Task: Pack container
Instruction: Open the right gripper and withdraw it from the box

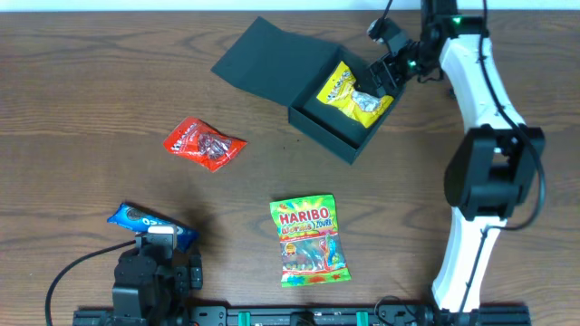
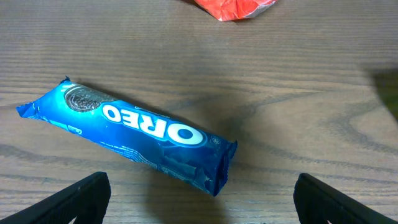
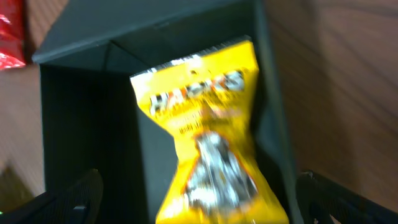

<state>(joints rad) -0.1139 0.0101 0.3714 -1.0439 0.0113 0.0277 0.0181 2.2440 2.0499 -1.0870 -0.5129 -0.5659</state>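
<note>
The container (image 1: 319, 134), lid open at the far side of the table (image 1: 91, 72), holds a yellow packet (image 1: 353, 95) under my spread right fingers (image 3: 71, 200), which I should lift straight, clear of its walls; my left fingers (image 2: 81, 199), apart, hover by the Oreo packet (image 2: 134, 134).

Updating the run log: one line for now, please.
yellow packet in container | right hand open over it | left hand open over Oreo

A dark brown wood-grain table (image 1: 72, 81) fills every view, evenly lit, with soft shadows. A pale strip (image 1: 181, 4) runs along its far edge in the overhead view.
</note>
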